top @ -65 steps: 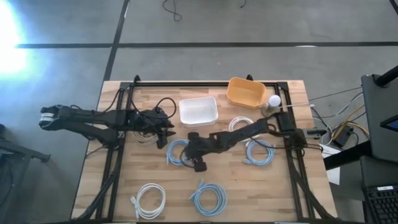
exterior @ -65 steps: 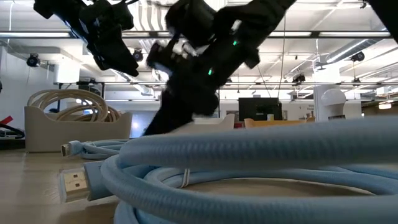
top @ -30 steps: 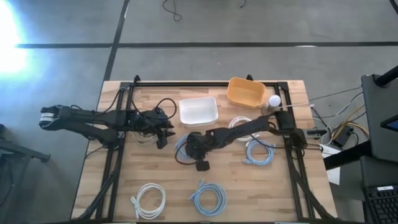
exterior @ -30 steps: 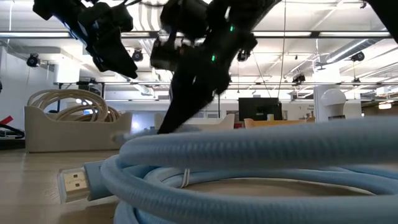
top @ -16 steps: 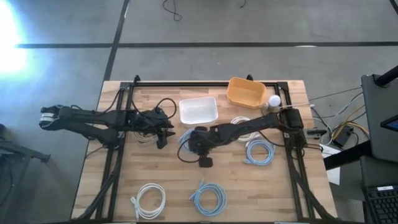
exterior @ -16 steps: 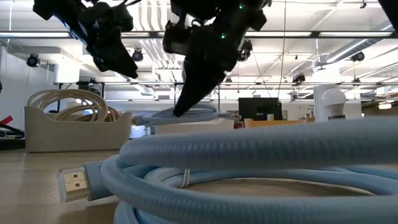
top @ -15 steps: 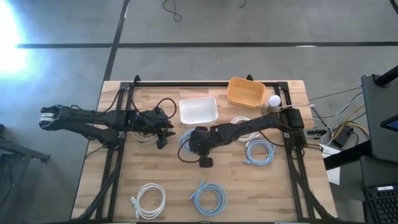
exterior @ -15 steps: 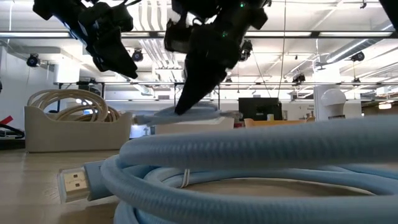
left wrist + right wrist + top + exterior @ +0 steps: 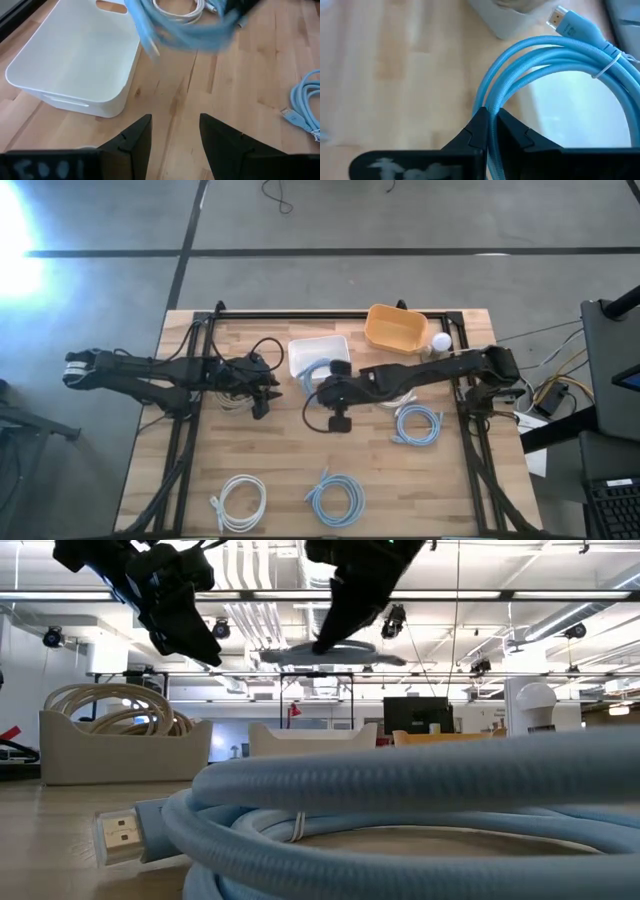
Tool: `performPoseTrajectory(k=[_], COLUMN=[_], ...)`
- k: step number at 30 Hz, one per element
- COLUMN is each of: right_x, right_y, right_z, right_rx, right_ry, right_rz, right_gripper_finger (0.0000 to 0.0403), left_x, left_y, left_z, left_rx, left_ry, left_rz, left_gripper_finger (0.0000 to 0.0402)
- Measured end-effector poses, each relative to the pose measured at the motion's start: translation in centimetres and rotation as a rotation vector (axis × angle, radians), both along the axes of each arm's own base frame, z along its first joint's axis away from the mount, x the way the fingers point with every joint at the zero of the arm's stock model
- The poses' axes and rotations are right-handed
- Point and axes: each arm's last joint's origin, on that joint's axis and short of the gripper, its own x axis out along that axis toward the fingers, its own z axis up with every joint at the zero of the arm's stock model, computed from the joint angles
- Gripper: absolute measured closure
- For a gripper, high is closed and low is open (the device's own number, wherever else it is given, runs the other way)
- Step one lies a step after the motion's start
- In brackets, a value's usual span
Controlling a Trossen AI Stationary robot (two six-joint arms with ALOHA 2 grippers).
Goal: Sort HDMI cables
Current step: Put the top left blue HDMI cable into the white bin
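A light blue HDMI cable coil (image 9: 330, 657) hangs in the air beside the white bin (image 9: 325, 350), with my right gripper (image 9: 318, 384) shut on it. My left gripper (image 9: 265, 404) stands open above the table left of the bin, nothing between its fingers (image 9: 142, 140). More coils lie flat on the table: a white one (image 9: 240, 498) and a light blue one (image 9: 335, 498) near the front edge, another light blue one (image 9: 417, 423) at the right. A white coil (image 9: 385, 378) is half hidden under my right arm. My right gripper pinches the bundled turns of the light blue coil at one side of its loop (image 9: 490, 112) between its two fingers, several strands together. The fingers slant down from above. The coil juts out level from the fingertips (image 9: 326, 640), lifted clear of the table, its connector (image 9: 567, 22) free.
An orange bin (image 9: 395, 327) and a white ball (image 9: 441, 340) stand at the far right. In the low view a beige bin holding beige coils (image 9: 110, 710) stands at the left. Black frame rails (image 9: 330, 315) run along the table's far and side edges.
My right gripper has risen and gone toward the table's far edge, up to the white bin, after closing. The light blue coil has come off the table with it and now hangs level in the air.
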Motion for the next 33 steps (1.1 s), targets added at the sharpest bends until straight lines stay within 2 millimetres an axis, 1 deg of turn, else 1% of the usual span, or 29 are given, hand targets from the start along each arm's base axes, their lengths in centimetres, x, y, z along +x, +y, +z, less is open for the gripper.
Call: performPoseTrajectory(k=[3, 6, 8, 11, 15, 19, 23, 33], right_x=[-0.9, -1.4, -1.3, -0.7, 0.6, 1.9, 2.8, 4.6], right_y=[-0.4, -0.7, -1.0, -1.6, -2.6, -3.9, -5.4, -8.5], right_z=[0.5, 1.1, 1.2, 0.6, -1.3, -3.9, -5.8, -10.9], right_rx=[-0.08, -0.151, -0.203, -0.256, -0.303, -0.357, -0.374, -0.381], right_ry=[0.022, 0.004, -0.022, -0.05, -0.102, -0.132, -0.137, -0.027], right_rz=[-0.057, -0.104, -0.13, -0.156, -0.133, -0.113, -0.137, -0.188], right_gripper_finger=[0.0381, 0.0381, 0.0381, 0.0381, 0.0381, 0.0381, 0.0381, 0.0381], left_x=[0.0, 0.0, 0.0, 0.0, 0.0, 0.0, 0.0, 0.0], left_y=[0.0, 0.0, 0.0, 0.0, 0.0, 0.0, 0.0, 0.0], left_z=[0.0, 0.0, 0.0, 0.0, 0.0, 0.0, 0.0, 0.0], left_rx=[0.0, 0.0, 0.0, 0.0, 0.0, 0.0, 0.0, 0.002], left_ry=[0.0, -0.001, 0.0, 0.0, 0.0, 0.0, -0.001, 0.0], left_rz=[0.0, 0.0, 0.0, 0.0, 0.0, 0.0, 0.0, -0.001], left_gripper_finger=[0.0232, 0.0232, 0.0232, 0.0232, 0.0232, 0.0232, 0.0232, 0.0232])
